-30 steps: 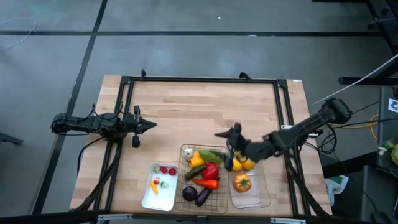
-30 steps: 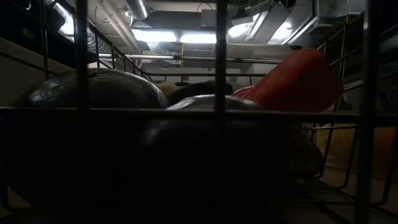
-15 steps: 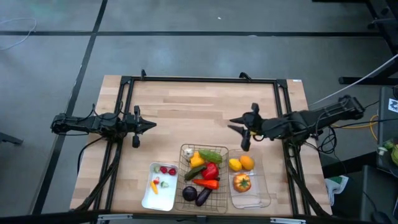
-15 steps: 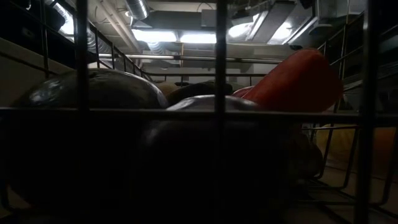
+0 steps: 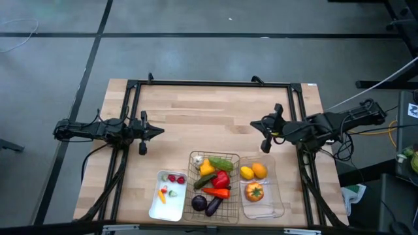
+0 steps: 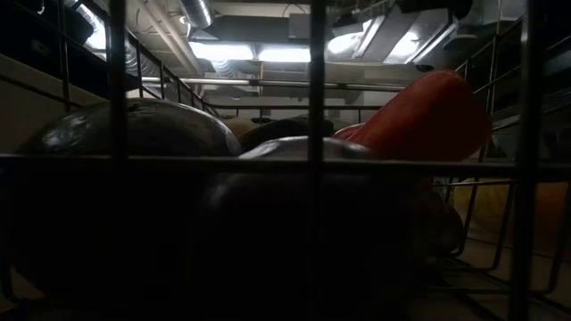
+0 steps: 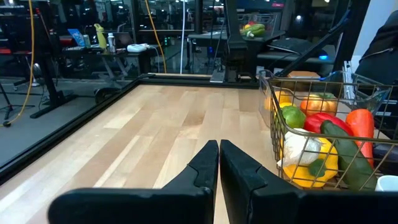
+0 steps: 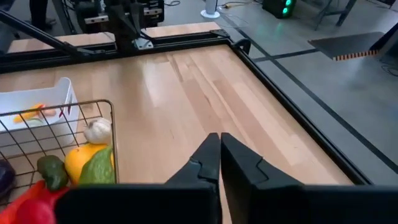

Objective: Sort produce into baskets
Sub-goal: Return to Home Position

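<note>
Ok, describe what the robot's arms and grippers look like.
Both are slim, dark, jointed arms: the left arm and right arm. The left gripper and right gripper each have two black wedge-shaped fingers tapering to a tip. Black cables trail from both arms. A small yellow patch shows on the right gripper.

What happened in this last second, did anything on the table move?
The right gripper, shut and empty, drew back from over the clear bin toward its own side and now hangs over bare table. The left gripper, the wire basket, the white tray and all the produce stayed put.
</note>
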Motion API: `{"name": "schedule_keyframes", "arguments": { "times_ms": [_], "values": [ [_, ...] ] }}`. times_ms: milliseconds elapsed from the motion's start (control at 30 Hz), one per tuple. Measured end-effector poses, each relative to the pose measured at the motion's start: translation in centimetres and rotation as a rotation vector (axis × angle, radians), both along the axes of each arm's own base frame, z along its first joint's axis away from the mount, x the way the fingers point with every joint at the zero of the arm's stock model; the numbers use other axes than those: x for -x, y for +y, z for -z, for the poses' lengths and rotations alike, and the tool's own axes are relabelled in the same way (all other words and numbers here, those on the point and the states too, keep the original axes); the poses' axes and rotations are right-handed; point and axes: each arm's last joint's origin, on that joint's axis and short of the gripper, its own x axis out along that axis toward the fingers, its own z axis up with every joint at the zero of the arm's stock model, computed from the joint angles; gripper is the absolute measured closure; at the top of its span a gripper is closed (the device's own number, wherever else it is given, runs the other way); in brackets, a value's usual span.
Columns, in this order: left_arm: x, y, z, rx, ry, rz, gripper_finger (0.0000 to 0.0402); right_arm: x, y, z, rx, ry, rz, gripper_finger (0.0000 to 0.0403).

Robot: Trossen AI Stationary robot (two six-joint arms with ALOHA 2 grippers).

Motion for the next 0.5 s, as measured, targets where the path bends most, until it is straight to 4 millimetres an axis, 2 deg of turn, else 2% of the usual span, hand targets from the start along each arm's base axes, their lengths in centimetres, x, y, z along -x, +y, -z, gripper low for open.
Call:
{"name": "schedule_keyframes", "arguments": {
  "times_ms": [233, 500],
  "values": [
    [0.0, 0.0, 0.0, 0.000, 0.000, 0.000, 0.0389, 2.5, -0.9, 3.7, 0.026, -0.098, -0.032, 0.0393],
    [0.0, 0.0, 0.0, 0.000, 0.000, 0.000, 0.0389, 7.0, -2.5, 7.7, 0.015, -0.217, -0.050, 0.0391]
  ]
}}
